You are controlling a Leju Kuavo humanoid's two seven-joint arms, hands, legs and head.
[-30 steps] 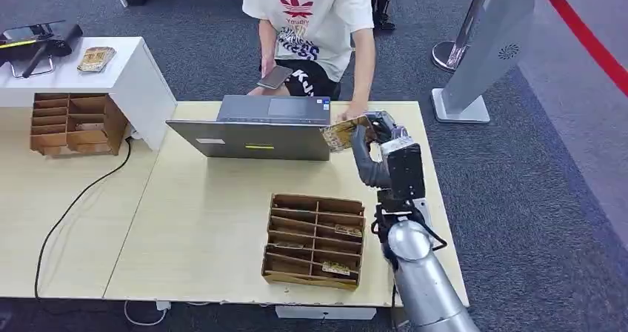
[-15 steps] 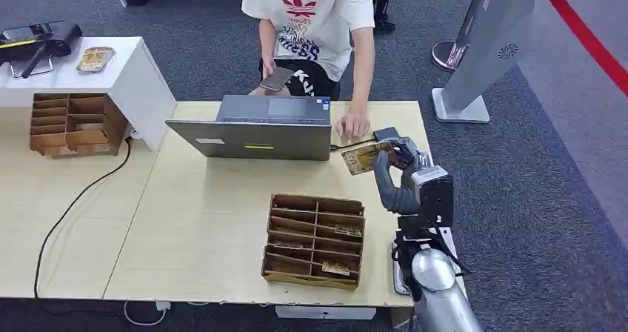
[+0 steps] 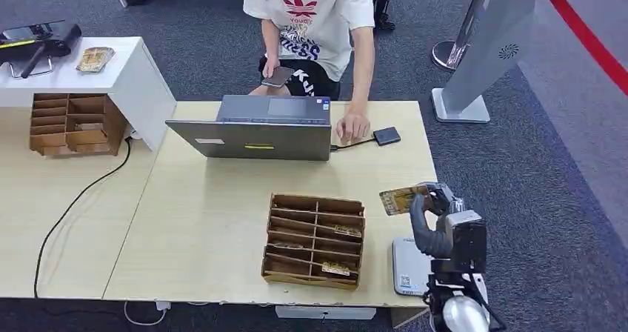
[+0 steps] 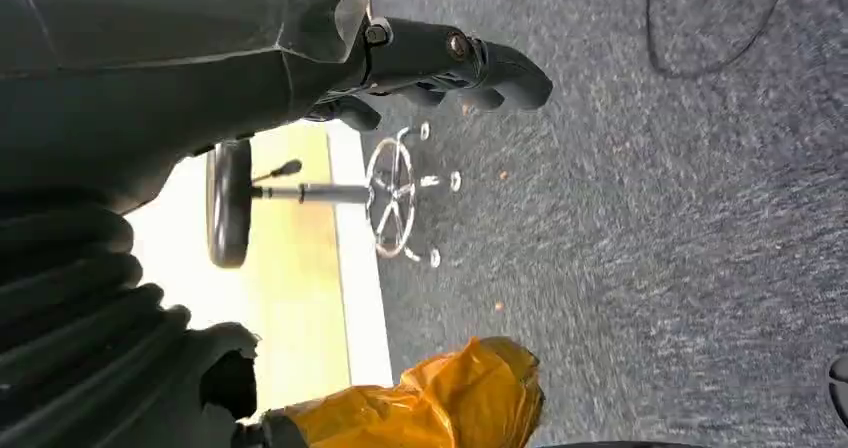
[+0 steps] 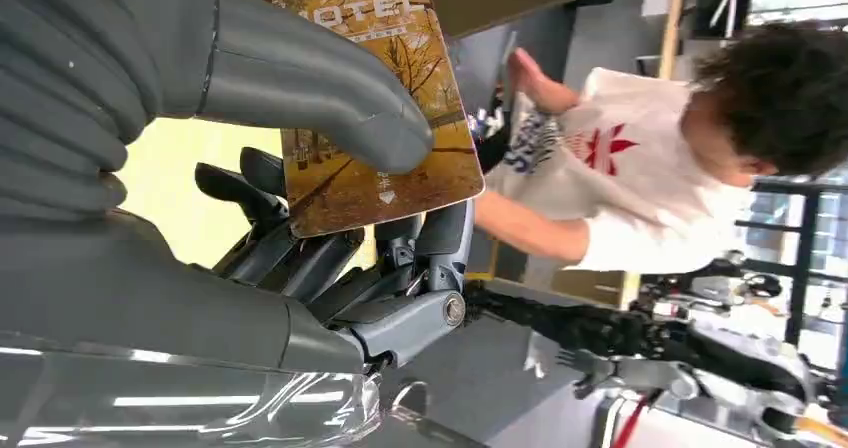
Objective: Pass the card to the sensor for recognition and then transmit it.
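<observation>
One card held, handover to be made

One card (image 3: 403,199) is pinched between thumb and fingers of the right hand (image 3: 429,202), above the bench's (image 3: 207,221) right edge, well apart from the sensor (image 3: 386,135) at the far right corner. It should be carried level and released only once taken.

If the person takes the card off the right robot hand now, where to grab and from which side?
Probably the free end of the card, coming from the laptop side. The right robot hand pinches the other end, thumb across one face; in the right wrist view the far edge of the card is bare, so a thumb-and-finger pinch on both faces fits.
</observation>
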